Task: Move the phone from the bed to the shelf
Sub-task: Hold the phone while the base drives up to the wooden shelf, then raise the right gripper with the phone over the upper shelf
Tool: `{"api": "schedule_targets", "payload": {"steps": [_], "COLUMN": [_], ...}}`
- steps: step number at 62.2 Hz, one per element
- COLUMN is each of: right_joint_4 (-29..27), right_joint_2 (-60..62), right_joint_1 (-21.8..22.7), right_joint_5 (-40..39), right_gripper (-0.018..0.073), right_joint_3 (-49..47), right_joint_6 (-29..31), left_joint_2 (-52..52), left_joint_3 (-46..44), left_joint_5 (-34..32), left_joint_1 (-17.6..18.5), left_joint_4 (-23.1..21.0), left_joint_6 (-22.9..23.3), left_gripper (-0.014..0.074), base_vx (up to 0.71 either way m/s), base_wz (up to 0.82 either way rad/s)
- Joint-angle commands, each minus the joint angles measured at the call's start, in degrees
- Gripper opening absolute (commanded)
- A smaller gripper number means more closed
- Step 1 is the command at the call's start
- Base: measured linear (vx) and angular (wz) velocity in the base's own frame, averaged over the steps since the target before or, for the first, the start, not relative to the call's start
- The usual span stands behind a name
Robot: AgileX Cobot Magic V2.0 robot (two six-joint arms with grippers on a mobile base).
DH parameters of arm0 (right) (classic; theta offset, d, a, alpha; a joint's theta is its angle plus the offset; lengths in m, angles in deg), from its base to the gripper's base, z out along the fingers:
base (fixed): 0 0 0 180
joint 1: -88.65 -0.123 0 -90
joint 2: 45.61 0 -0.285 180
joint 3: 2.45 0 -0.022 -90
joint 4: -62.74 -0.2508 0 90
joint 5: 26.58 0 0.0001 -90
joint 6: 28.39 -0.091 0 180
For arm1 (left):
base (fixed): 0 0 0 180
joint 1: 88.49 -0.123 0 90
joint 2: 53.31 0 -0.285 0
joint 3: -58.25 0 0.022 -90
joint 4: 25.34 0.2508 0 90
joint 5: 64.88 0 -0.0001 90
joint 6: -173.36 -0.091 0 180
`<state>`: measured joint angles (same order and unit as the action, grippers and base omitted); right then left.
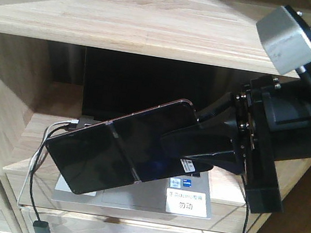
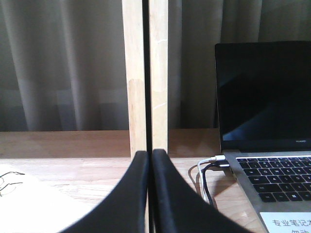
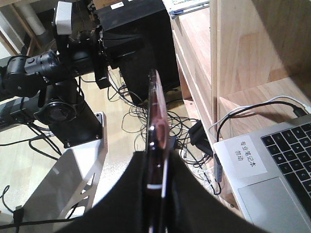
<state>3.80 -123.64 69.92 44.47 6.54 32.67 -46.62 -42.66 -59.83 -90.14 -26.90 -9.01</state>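
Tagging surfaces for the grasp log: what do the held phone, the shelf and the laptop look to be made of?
The phone has a glossy black face, glass or plastic, that reflects light, with a pinkish metallic-looking edge. The shelf is pale unpainted wood, matte, with visible grain and plank joints. The laptop has a matte silver body, probably metal, though plastic can't be ruled out, and black keys.

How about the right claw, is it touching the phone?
Touching. The right wrist view shows the phone's thin edge squeezed between the right claw's two black fingers, with no gap.
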Motion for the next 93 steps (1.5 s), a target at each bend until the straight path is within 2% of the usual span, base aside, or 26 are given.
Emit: {"api": "schedule_targets", "payload": {"steps": [1, 60, 68, 93], "right_joint_4": [-4.77, -6.47, -6.47, -6.42], "right_joint_2": [1.41, 1.41, 1.41, -1.90], "right_joint_1": [0.15, 0.15, 0.15, 0.15], "right_joint_5": [2.62, 1.41, 0.27, -10.16], "right_gripper": [-0.0002, -0.0002, -0.0002, -0.0002], "right_joint_3": [-1.58, -2.02, -5.01, -18.22], "right_joint_6": [0.41, -0.60, -0.60, -2.18], "left_joint_2": [-0.33, -0.33, -0.33, -0.33], "left_joint_3": [-1.43, -1.43, -1.43, -1.43], "left_joint_5": [-4.12, -4.12, -4.12, -4.12], "left_joint_1": [0.20, 0.20, 0.20, 0.20], "left_joint_4": [-0.56, -0.56, -0.56, -0.56], "left_joint_6": [0.50, 0.50, 0.50, 0.50], "left_gripper": [0.0001, 0.0001, 0.0001, 0.0001], "base_vx": [0.00, 0.00, 0.00, 0.00], "base_wz": [0.00, 0.00, 0.00, 0.00]}}
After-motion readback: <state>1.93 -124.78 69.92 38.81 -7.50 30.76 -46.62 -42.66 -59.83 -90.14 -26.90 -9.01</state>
